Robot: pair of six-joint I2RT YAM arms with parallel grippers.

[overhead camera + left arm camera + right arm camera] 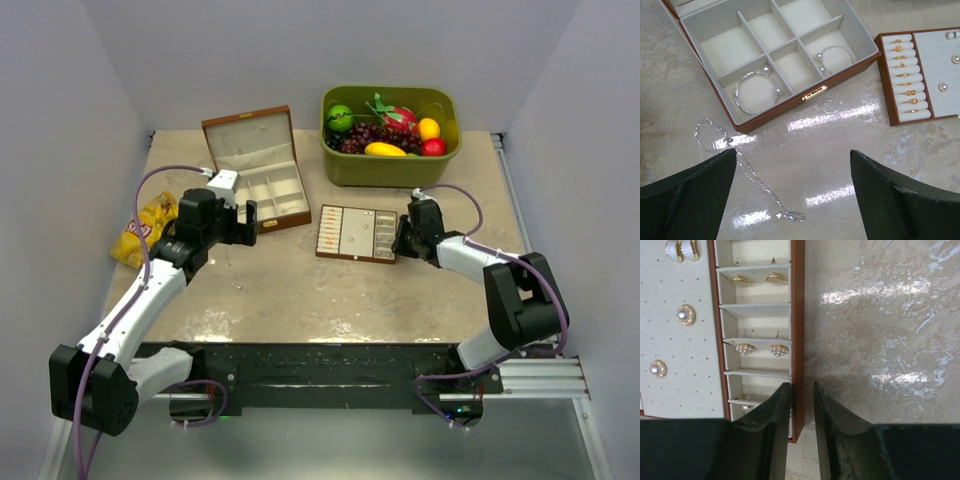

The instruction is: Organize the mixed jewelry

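A pale marbled table (300,290) stood between white walls, with a green tub of fruit (390,168) at the back and a yellow snack bag (145,228) at the left. An open brown box (771,109) held two silvery hoops, one (756,92) in its front left compartment and the other (834,56) in its front right. A fine chain (752,177) lay loose on the table just before the box. To the right lay a flat tray (884,75) with gold rings (903,75) in its slots, pearl studs (685,315) on its dotted pad and small earrings (761,349) in its end compartments. The left gripper (792,195) hovered over the chain, jaws wide apart and empty. The right gripper (801,387) sat at the tray's outer edge, jaws a narrow gap apart astride the brown rim; whether they pinched it could not be told
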